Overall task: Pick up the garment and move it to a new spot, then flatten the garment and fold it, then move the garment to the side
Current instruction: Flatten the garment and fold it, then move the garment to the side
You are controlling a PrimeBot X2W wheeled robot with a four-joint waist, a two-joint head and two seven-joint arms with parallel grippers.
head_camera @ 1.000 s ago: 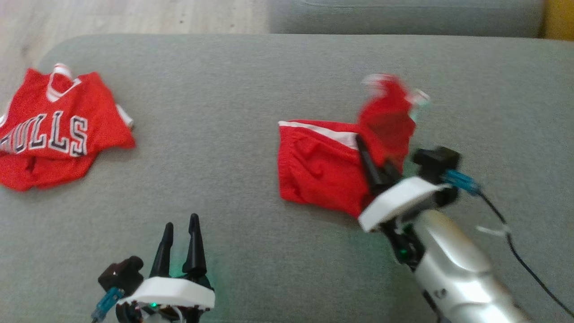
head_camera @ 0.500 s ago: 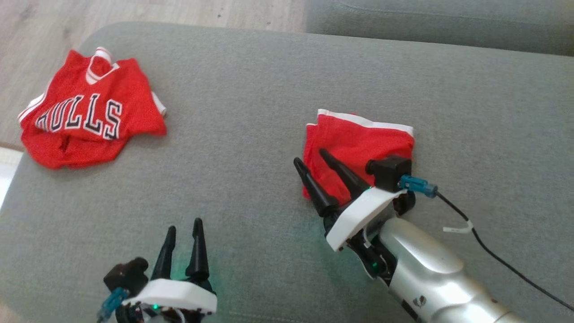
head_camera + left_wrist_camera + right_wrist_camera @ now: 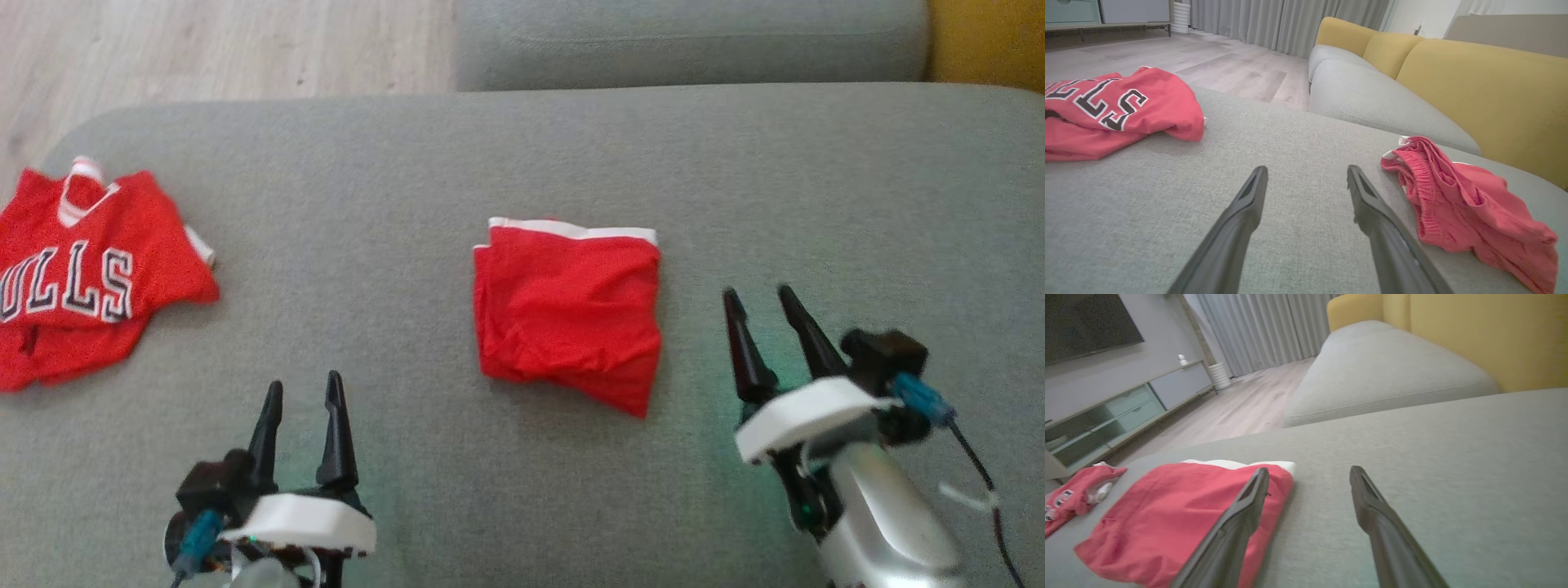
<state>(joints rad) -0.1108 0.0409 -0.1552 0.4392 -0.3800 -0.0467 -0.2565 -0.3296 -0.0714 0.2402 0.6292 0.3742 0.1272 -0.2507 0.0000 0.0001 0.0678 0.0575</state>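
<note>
The garment [image 3: 567, 314], a pair of red shorts, lies folded into a rough square just to the left of the right gripper [image 3: 758, 291] and ahead and to the right of the left gripper [image 3: 304, 380], touching neither. Both grippers hold their dark tapered fingers spread wide with nothing between them, raised a little above the grey cushion [image 3: 490, 163]. Judging by the compact shape, the moving, flattening and folding look done, and what is left is to carry the folded piece off to the side. The fold is not crisp: the edge nearest the grippers sags into a slanted corner, and the left wrist view shows the gathered elastic waistband and soft ridges in the layers. The fabric looks thin, matte and limp, with a white band along the edge farthest from the grippers. The cushion is a tight, flat weave with rounded corners. Well to the left of the left gripper sits a crumpled red jersey [image 3: 73, 278] with lettering.
</note>
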